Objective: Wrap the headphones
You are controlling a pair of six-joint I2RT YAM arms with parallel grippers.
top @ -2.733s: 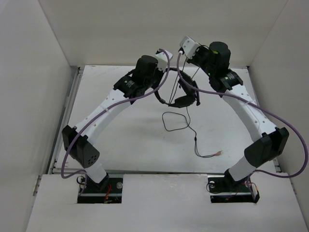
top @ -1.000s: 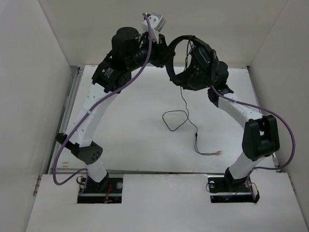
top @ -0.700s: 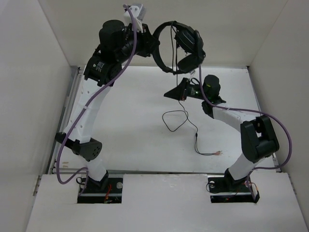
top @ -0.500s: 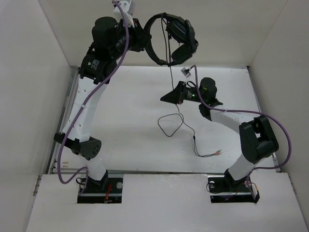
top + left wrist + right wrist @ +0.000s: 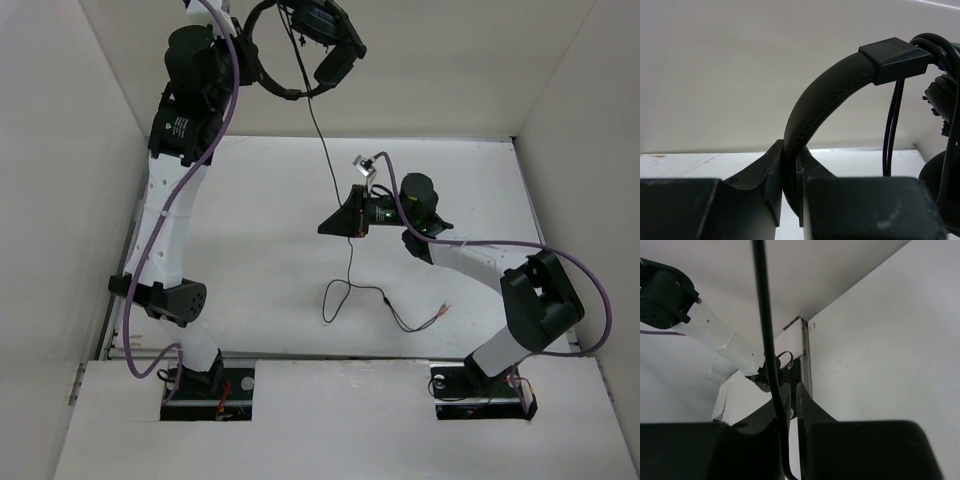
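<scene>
A robotics lab test cell, this one. Two white-and-black robot arms, the left arm (image 5: pixel 165 225) and the right arm (image 5: pixel 470 255), stand bolted side by side in cut-outs of a white front board (image 5: pixel 340 420). Exposed wiring shows at the left base (image 5: pixel 205 385) and at the right base (image 5: pixel 480 390). A purple cable (image 5: pixel 236 62) loops loose along the left arm, plain rig cabling. The white table (image 5: pixel 250 250) sits boxed in by a plain white back wall (image 5: pixel 450 70) and white side panels (image 5: pixel 60 200), with a metal rail (image 5: pixel 125 250) running down its left edge. It is a bare, evenly lit enclosure, filmed from overhead.
</scene>
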